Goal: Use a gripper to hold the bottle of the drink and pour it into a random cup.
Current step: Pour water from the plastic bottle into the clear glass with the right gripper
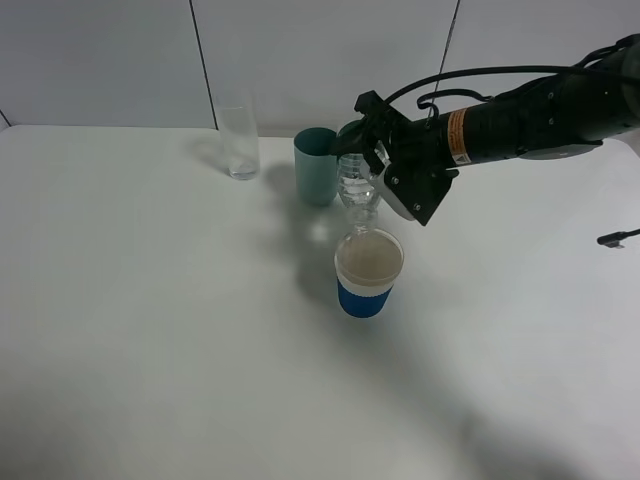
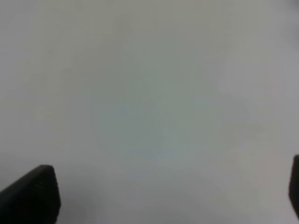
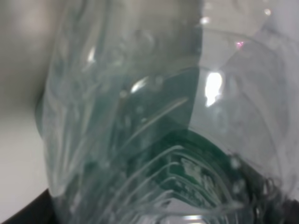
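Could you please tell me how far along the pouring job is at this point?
Done: the right gripper grips the bottle, tipped neck-down right above the cup. In hand: the pour itself, though no stream shows clearly. Left: emptying enough drink and, probably, setting the bottle back upright.

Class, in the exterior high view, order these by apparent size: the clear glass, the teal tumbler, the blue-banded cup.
1. blue-banded cup: largest, though nearest the camera.
2. clear glass and teal tumbler: too alike to rank.
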